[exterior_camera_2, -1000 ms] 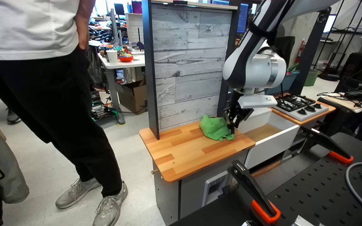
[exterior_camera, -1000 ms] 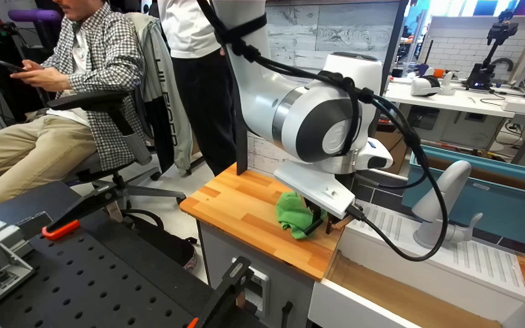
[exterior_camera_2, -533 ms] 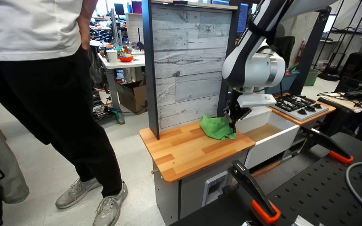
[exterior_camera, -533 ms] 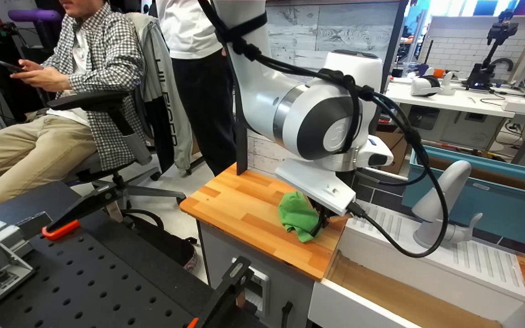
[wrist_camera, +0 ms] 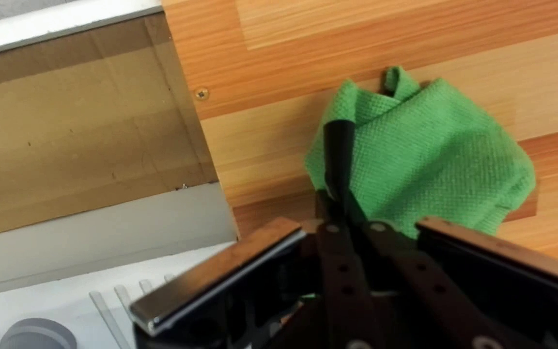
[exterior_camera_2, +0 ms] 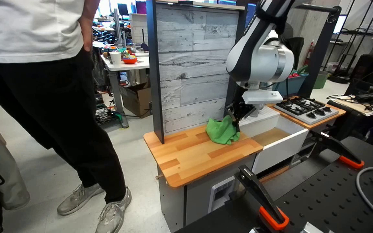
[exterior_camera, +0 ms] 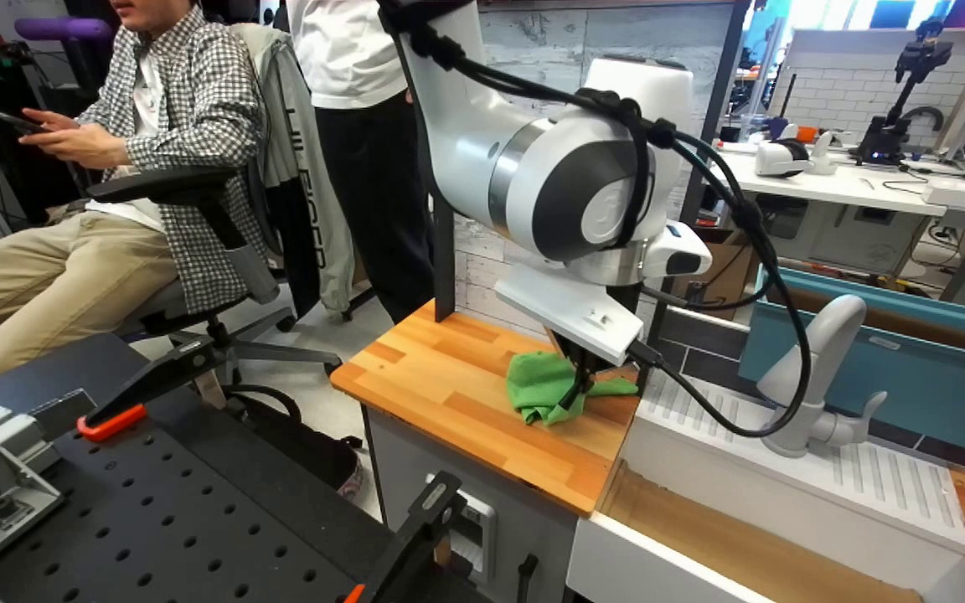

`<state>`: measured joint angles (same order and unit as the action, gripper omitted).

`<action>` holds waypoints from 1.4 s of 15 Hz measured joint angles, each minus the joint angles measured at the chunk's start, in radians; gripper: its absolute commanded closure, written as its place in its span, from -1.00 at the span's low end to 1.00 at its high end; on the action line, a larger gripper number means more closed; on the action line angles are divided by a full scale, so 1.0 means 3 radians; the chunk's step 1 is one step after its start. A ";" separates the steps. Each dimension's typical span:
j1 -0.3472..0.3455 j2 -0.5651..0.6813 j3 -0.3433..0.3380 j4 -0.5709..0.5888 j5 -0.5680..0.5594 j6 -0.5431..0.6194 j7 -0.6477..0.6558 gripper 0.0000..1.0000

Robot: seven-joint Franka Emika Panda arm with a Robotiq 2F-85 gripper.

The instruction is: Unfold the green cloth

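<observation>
The room is a full one. In both exterior views there is a standing person (exterior_camera_2: 34, 113) in white shirt and black trousers; in an exterior view a seated person (exterior_camera: 177, 126) in checked shirt holds a phone (exterior_camera: 18, 123). A black perforated bench (exterior_camera: 223, 494), carrying two black-and-orange clamps (exterior_camera_2: 259, 191), is across from the wooden counter (exterior_camera_2: 189, 158). A tall panel (exterior_camera_2: 196, 58) of grey-white planks rises along one side of the counter, and in front of it the robot arm (exterior_camera_2: 261, 61) reaches down.

At one end the counter meets a white trough (exterior_camera_2: 280, 145) with brown bottom. Along the trough runs a ribbed white ledge (exterior_camera: 893, 490), on which stands a grey tap (exterior_camera: 830, 335); farther on is a stovetop (exterior_camera_2: 303, 110).

The green cloth (wrist_camera: 434, 155) lies crumpled on the counter, near the trough end and near the foot of the panel. In the wrist view, a strip of wood is seen between the cloth and the counter's edge at the trough. In an exterior view, a flap of the cloth extends past the hand (exterior_camera: 576, 394) toward this same end. On the side away from the trough the wood continues widely up to the rounded corners, so the open room for moving is largest there.

The hand is closed: its fingers (wrist_camera: 339, 155) stand together, low above the counter, and they grip a part of the cloth. A small screw (wrist_camera: 201, 93) is set in the counter near the trough.
</observation>
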<state>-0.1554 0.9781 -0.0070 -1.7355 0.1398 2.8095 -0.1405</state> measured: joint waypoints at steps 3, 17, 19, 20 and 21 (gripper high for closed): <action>0.0000 -0.0284 0.0091 -0.0279 -0.0001 0.0038 -0.0094 0.98; 0.0301 -0.0848 0.0347 -0.0913 -0.0326 0.0043 -0.0227 0.98; 0.0336 -0.0791 0.0348 -0.0898 -0.0401 0.0032 -0.0242 0.98; 0.0351 -0.0754 0.0348 -0.0883 -0.0433 0.0025 -0.0260 0.98; 0.0366 -0.0712 0.0348 -0.0858 -0.0467 0.0016 -0.0274 0.98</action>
<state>-0.0455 0.7647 0.0974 -1.9930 -0.0002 2.8143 -0.2227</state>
